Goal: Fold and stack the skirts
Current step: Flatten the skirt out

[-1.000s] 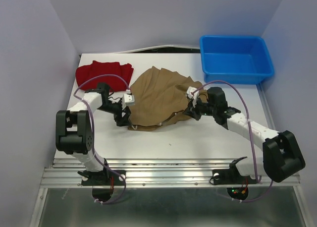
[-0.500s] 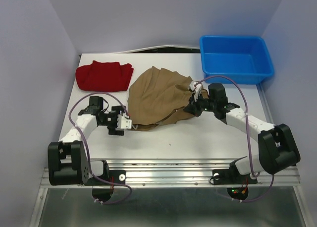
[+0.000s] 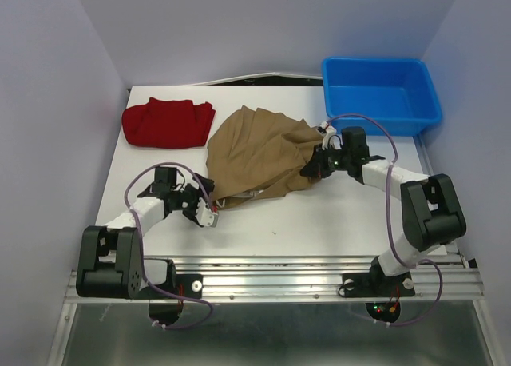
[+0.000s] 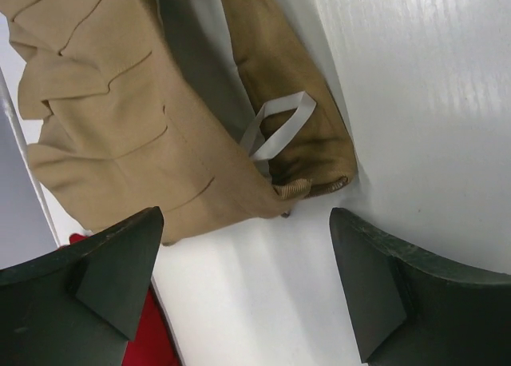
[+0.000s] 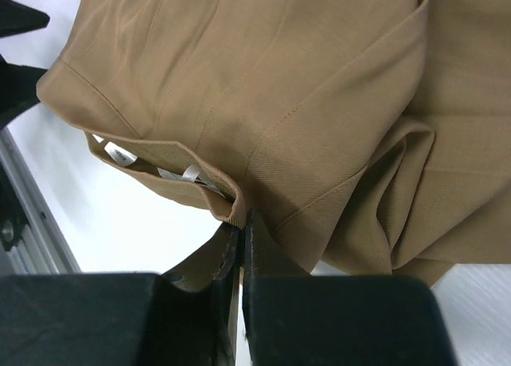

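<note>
Tan-brown skirt (image 3: 255,152) lies rumpled in the middle of the white worktop (image 3: 319,222), with pleat-like creases running across it. My right end effector (image 3: 313,168) is clenched on its right-hand edge. In the right wrist view my two fingers (image 5: 120,310) are pressed together on a thin fold of the tan cloth. Above that fold the cloth bunches into deep wrinkles. Small white labels (image 5: 188,173) peek from the open edge of the garment.

My left end effector (image 3: 210,214) sits low over the worktop at the skirt's near-left corner. It is released, fingers spread wide and holding nothing. From the left wrist camera, that corner and its white hanger loop (image 4: 275,126) lie ahead of the fingertips, with a strip of worktop between them and the cloth.

The red skirt (image 3: 168,122) lies folded at the far left of the worktop, just beside the tan one. I cannot tell whether the two touch.

A blue plastic bin (image 3: 379,61) stands at the far right corner, beyond my right arm and apart from both garments. An aluminium rail (image 3: 279,274) runs along the near edge, where my arm bases are bolted.
</note>
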`<state>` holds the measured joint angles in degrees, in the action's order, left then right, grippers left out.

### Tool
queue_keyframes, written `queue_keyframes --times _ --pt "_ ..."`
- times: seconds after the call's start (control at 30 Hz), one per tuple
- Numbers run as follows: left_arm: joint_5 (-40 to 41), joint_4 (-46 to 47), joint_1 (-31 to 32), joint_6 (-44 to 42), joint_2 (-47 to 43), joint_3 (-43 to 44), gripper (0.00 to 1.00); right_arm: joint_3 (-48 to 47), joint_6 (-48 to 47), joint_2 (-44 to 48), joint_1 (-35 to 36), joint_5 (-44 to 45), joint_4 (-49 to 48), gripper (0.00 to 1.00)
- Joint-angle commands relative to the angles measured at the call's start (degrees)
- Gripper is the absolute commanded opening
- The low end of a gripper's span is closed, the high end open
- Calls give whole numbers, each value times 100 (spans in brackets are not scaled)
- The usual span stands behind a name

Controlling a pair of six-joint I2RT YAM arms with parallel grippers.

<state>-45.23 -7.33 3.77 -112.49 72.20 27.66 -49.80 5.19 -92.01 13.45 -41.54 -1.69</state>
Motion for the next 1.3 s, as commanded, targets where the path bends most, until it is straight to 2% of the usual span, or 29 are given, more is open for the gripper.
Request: queue_keyframes --times 0.0,0.07,0.2,0.27,0.3,0.33,0.43,0.5,0.53,0.6,0.7,0.73,0.9,0.93,1.03,1.07,1.13,1.27 --pt "-249 487 273 -133 83 -94 94 -364 658 -150 -53 -170 -208 1" --pt "-188 487 413 -168 118 -120 91 -355 859 -238 -106 -170 -252 1" --pt "-73 478 633 -423 180 -182 79 -302 1186 -326 -159 -153 -384 1" --pt "-117 452 642 -266 250 -42 66 -276 1343 -388 -220 -162 -445 1" --pt "-152 409 642 13 259 37 59 -267 1379 -388 -273 -170 -463 1" --pt "-170 382 642 251 285 125 49 -267 1397 -397 -273 -170 -472 1" --pt "-328 120 512 1321 320 799 32 -284 1406 -327 -404 -214 -472 1" --pt "-521 -135 362 1815 277 1039 27 -320 1414 -222 -545 -232 -472 1" --pt "-583 -267 292 2036 198 1153 19 -337 1388 -169 -598 -249 -464 1" --pt "-785 -688 72 2502 101 1496 12 -416 1362 -64 -765 -284 -463 1" --pt "-1022 -831 -121 3581 -145 2014 6 -661 1318 200 -923 -320 -455 1" --pt "-1092 -901 -157 3933 -197 2189 1 -767 1309 279 -1010 -337 -455 1" --pt "-1426 -936 -324 6662 179 4165 0 -1864 1020 684 -1064 -285 -131 1" --pt "-1444 -850 -324 7113 363 4778 0 -2336 932 719 -1116 -215 -77 1" --pt "-1164 -263 -324 8833 609 5528 0 -3094 738 798 -1178 84 64 1" --pt "-954 -138 -324 9119 654 6018 0 -3636 581 798 -1178 180 107 1" --pt "-646 90 -324 9742 768 6695 0 -4132 405 790 -1178 567 152 1" --pt "-127 487 -324 10080 576 7130 0 -4845 -26 912 -1231 1112 134 1"
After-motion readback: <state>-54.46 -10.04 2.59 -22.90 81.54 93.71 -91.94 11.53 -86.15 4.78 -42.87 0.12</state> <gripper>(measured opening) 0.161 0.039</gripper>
